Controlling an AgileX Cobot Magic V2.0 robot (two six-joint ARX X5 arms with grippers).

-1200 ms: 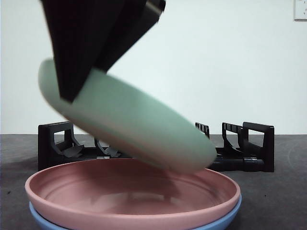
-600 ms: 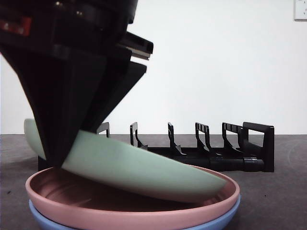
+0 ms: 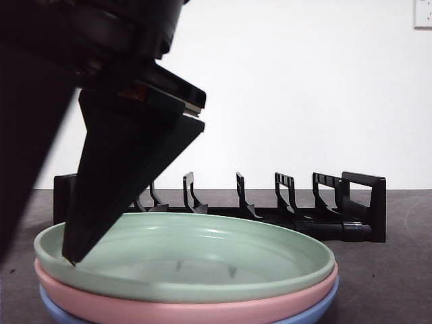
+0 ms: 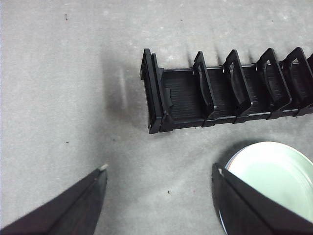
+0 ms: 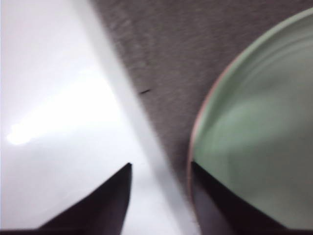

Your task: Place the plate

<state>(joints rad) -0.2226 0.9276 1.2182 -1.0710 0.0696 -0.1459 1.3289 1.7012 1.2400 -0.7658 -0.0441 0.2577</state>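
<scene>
The green plate (image 3: 202,251) lies flat on top of a pink plate (image 3: 202,307), which rests on a blue plate (image 3: 325,297), near the front of the table. My right gripper (image 3: 40,258) comes down big and dark at the stack's left side. It is open, with its jaws either side of the green plate's rim (image 5: 254,122) and one tip inside the plate. In the right wrist view, that gripper (image 5: 160,164) shows a clear gap between its jaws. My left gripper (image 4: 160,169) hangs open above the table with nothing in it, beside the green plate (image 4: 274,171).
A black plate rack (image 3: 351,202) with several upright dividers stands behind the stack, running across the table; the left wrist view shows its end (image 4: 220,93). The grey table (image 4: 58,98) spreads to the rack's side, and its pale edge (image 5: 122,98) passes close to the right gripper.
The green plate went from tilted in the air down to lying level on the pink plate. The gripper that held it sank with it and its jaws have parted.
</scene>
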